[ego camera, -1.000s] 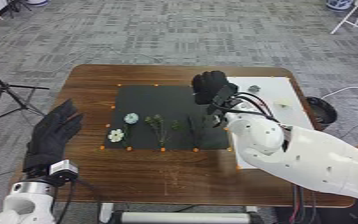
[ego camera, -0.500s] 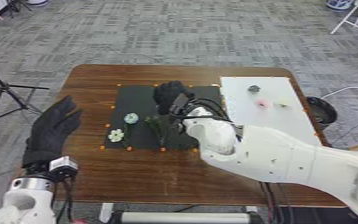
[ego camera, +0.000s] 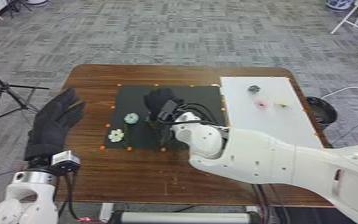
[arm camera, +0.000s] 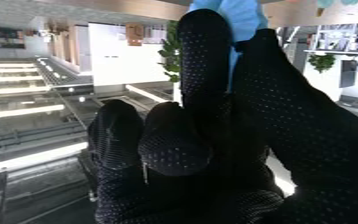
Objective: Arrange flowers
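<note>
In the head view my right hand [ego camera: 160, 102] is over the middle of the black mat [ego camera: 133, 96], above the green sprigs [ego camera: 152, 123], which it and its arm partly hide. Left of it on the mat lie a light blue flower [ego camera: 131, 118] and a white flower [ego camera: 116, 135]. My left hand [ego camera: 49, 127] is open beside the mat's left side, touching no flower. The right wrist view has my right hand [arm camera: 304, 135] with a light blue piece [arm camera: 238, 17] at its far end; I cannot tell what that piece is.
A white board [ego camera: 269, 122] lies right of the mat, bearing a grey-green bloom [ego camera: 254, 89], a pink one [ego camera: 262, 103] and a pale yellow one [ego camera: 282, 104]. My right arm crosses the board's near part. A black bin [ego camera: 323, 114] stands off the table's right edge.
My right hand has moved left from the mat's right edge to its middle, uncovering the pink bloom on the board. My left hand has shifted slightly forward.
</note>
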You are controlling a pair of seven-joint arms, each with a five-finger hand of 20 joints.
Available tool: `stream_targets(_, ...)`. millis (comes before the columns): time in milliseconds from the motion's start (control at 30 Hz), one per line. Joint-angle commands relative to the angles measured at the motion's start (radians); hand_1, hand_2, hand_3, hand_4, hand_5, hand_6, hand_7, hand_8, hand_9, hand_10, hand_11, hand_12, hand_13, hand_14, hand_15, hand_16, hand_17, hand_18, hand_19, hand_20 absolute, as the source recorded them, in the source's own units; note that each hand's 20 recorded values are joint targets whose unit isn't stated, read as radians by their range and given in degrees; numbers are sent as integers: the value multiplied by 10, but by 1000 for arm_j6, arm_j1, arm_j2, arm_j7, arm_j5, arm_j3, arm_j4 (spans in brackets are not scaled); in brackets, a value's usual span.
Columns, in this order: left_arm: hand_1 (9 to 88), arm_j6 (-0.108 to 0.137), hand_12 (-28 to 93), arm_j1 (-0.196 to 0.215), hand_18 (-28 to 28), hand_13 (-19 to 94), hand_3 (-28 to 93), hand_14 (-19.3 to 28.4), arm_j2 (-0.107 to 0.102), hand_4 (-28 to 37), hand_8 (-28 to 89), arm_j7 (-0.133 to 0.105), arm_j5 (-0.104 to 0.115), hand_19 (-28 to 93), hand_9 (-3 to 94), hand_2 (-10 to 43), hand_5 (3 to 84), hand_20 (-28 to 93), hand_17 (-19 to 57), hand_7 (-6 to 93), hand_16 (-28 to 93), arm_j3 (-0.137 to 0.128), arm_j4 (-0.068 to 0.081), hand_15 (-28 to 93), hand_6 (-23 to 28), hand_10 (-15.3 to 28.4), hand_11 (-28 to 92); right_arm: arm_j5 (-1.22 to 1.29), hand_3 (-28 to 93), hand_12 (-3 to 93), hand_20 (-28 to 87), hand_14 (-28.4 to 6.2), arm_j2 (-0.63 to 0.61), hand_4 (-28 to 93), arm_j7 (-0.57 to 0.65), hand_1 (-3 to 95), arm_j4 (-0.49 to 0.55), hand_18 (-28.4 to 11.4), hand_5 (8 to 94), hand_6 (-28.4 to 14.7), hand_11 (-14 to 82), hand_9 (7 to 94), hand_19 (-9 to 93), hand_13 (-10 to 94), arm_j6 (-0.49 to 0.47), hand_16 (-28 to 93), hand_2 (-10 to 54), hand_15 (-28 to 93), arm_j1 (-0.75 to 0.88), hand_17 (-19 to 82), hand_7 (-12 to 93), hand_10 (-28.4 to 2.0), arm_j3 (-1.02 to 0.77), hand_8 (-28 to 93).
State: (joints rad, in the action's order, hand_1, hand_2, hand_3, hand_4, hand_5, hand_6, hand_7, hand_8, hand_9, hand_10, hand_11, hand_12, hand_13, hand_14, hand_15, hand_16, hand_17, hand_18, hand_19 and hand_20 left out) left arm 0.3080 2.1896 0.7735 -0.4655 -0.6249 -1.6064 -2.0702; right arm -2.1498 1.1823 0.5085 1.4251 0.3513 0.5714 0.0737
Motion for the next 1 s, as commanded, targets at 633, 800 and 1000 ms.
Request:
stream_targets(633,250,-30,193,-16,200,207,673,142,5,-250,-73,14,-13,383,249,-8,327,132,-95,160,61,9,-2,272,33,120,199,-22,798,267,627,-71,5,-283,32,355,14,-195,668,26,321,722,932,672,-100,310,-95,865,28,386,304,-85,-64,-33)
stream_targets(800,251,-28,194,-11,199,207,674,143,7,-251,-73,14,-14,382,249,-8,327,131,-95,161,61,3,-6,271,32,120,199,-21,817,247,621,-77,-4,-283,36,331,21,-197,640,22,325,686,932,658,-114,307,-95,868,36,372,301,-89,-81,-148)
stream_targets(1000,250,-27,194,-4,199,207,674,143,7,-251,-73,14,-14,383,249,-8,327,131,-95,159,60,-1,-9,271,33,120,199,-19,815,248,612,-83,-23,-283,36,313,49,-200,623,13,323,660,932,642,-132,304,-95,869,68,361,293,-95,-147,-146)
